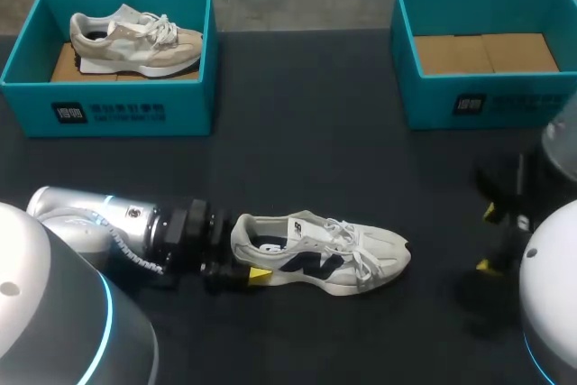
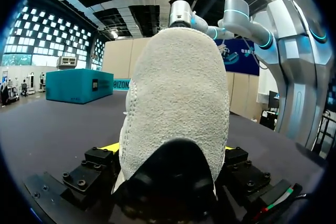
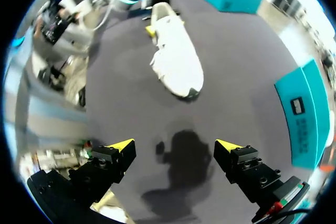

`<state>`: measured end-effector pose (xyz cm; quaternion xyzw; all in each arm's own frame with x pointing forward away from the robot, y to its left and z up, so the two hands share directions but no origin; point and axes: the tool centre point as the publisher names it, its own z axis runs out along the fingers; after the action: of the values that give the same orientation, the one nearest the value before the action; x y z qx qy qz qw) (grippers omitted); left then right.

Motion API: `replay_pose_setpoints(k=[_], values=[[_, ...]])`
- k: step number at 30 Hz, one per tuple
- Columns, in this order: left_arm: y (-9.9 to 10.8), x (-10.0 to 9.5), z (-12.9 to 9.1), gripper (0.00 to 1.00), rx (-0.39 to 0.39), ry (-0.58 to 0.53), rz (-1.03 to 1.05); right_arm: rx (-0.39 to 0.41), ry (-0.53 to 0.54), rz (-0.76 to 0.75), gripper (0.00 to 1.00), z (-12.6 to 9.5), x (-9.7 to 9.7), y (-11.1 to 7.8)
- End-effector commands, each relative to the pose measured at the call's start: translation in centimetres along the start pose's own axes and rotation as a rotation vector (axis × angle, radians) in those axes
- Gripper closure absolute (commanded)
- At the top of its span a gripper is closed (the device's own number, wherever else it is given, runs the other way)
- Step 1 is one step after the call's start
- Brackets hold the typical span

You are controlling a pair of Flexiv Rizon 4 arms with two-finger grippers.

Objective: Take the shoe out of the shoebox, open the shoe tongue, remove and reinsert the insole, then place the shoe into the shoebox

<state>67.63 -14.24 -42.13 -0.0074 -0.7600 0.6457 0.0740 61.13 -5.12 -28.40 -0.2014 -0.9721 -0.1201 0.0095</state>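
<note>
A white shoe with a navy logo lies on its sole on the dark table, toe to the right. My left gripper is at its heel. In the left wrist view the heel fills the gap of the left gripper, and both yellow tips press its sides, so it is shut on the shoe. My right gripper hangs open at the table's right side, well clear of the toe. In its own view the right gripper holds nothing, with the shoe ahead of it.
An empty teal shoebox with a cardboard floor stands at the back right, also seen as the box beside my right gripper. A second teal shoebox at the back left holds a beige shoe.
</note>
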Motion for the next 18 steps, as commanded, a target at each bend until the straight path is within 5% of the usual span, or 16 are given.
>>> replay_pose_setpoints(k=[1,7,9,18], values=[[0.2,0.0,-0.1,1.00,-0.001,0.000,-0.001,0.173,-0.142,0.581,0.00,0.7,0.0,3.1],[0.2,0.0,-0.1,1.00,-0.001,0.000,-0.001,0.203,-0.190,0.757,0.00,0.9,1.2,5.3],[0.2,0.0,-0.1,1.00,-0.001,0.000,-0.001,0.252,-0.212,0.726,0.00,0.7,1.4,6.0],[0.2,0.0,-0.1,1.00,-0.001,0.000,-0.001,0.242,-0.225,0.668,0.00,0.1,1.5,5.9]])
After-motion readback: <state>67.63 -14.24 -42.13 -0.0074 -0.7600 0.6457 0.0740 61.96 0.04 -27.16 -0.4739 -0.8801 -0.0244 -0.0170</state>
